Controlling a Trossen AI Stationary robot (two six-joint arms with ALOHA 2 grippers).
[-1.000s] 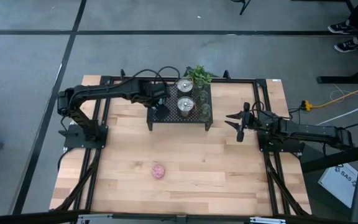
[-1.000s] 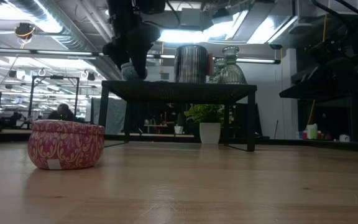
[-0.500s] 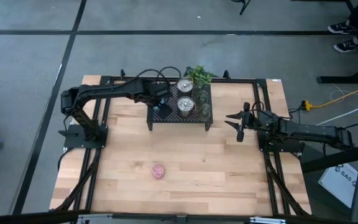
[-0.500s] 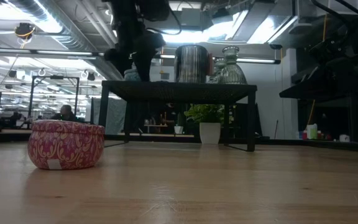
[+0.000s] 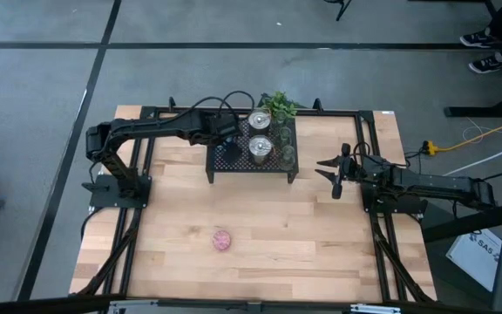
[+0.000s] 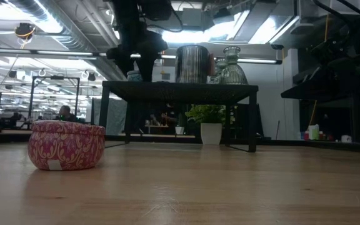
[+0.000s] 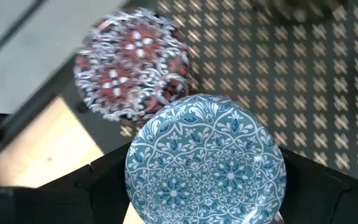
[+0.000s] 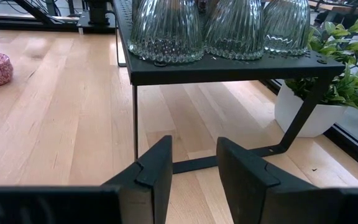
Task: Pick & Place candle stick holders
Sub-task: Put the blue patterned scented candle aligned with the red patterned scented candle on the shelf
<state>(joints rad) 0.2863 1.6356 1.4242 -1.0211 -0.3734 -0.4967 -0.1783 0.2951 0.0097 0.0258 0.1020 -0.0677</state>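
I see the left gripper [image 5: 227,142] over the black mesh rack's [image 5: 234,164] left end, fingers spread around the blue holder [image 7: 205,160] sitting on the mesh beside the purple holder [image 7: 134,64]. Right gripper [image 5: 335,175] waits right of the rack, fingers parted, empty. Pink holder [image 5: 222,240] sits alone on the table [image 5: 303,244].

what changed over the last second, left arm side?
The left gripper moved slightly farther in over the black mesh rack's left end, over the blue holder sitting beside the purple holder. Pink holder, silver holders and the right gripper stayed put.
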